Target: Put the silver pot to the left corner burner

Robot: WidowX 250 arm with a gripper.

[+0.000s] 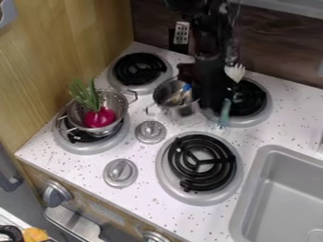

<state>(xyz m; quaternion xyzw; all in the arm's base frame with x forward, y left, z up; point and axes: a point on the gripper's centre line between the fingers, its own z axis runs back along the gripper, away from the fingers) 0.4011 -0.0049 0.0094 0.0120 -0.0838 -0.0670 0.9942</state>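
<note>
The black gripper (207, 82) hangs down at the back of the stove top, against the right side of the silver pot (182, 111) and partly in front of it. Whether it holds the pot I cannot tell. The pot stands upright between the two back burners, with something blue and tan inside it. To its upper left is the back left corner burner (139, 69), a black coil with nothing on it. At the front left burner (84, 146) sits a metal colander (77, 113).
A red vegetable (99, 117) with green leaves lies in the colander. The back right burner (251, 98) is partly behind the arm, and the front right burner (202, 162) is bare. Two knobs (150, 132) stand mid-stove. A grey sink (276, 189) lies right, a wooden wall (56, 52) left.
</note>
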